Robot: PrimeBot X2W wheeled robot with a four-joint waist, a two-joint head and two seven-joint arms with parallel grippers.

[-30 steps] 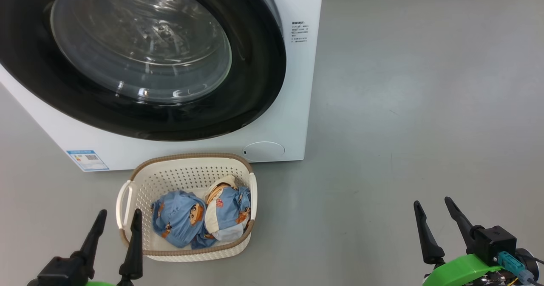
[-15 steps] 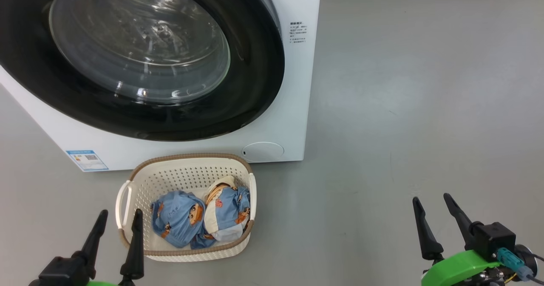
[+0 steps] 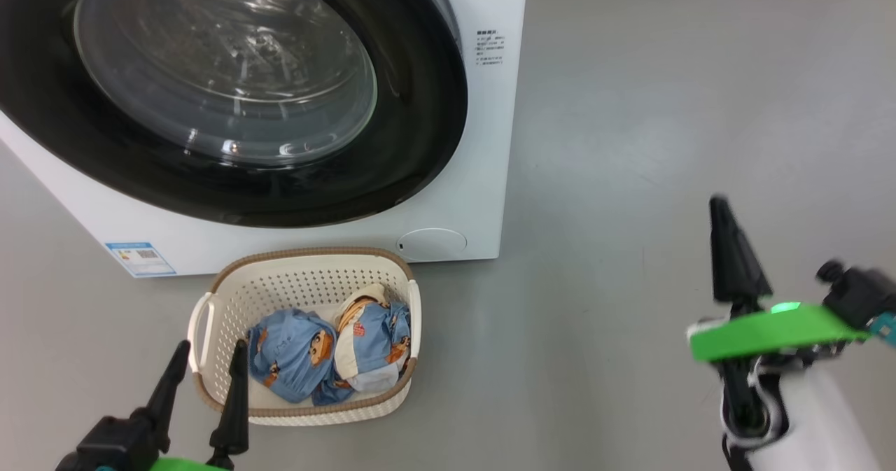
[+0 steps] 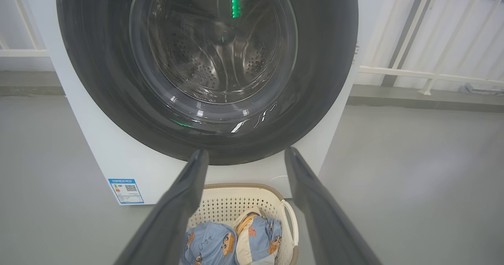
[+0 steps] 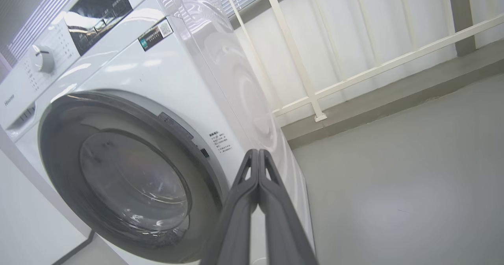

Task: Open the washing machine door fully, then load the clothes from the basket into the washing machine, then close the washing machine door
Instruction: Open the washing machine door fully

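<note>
Low at the left of the head camera I have my left hand (image 3: 211, 350). Its two long dark fingers are spread wide with nothing between them, and their tips are over the near-left corner of the small cream-white perforated plastic basket (image 3: 308, 285) with the brown woven-look rim. The basket stands on the grey floor (image 3: 665, 107) just in front of the big white boxy washing machine (image 3: 483, 177), below its door.

The clothes (image 3: 297, 359), small light blue garments with orange-brown cartoon prints and cream-white parts, lie in the basket. They are bunched in two lumps against its near and right walls.

The large round glossy black washing machine door (image 3: 427, 128) is closed against the front, with its bulging clear glass window (image 3: 224, 72) at the centre. In the left wrist view I can make out the perforated steel drum (image 4: 204, 72) through the glass. A blue label sticker (image 3: 140, 257) sits at the lower left of the machine's front.

My right hand (image 3: 719, 208) is raised at the right, over bare floor and well apart from both basket and machine. Its fingers (image 5: 236, 217) are pressed together along their length and grip nothing. In the right wrist view they point toward the machine's right front edge, their tips near a small printed notice (image 5: 220, 141). A white dial (image 5: 41, 58) shows on the control panel, and a white railing (image 5: 354, 74) runs behind.
</note>
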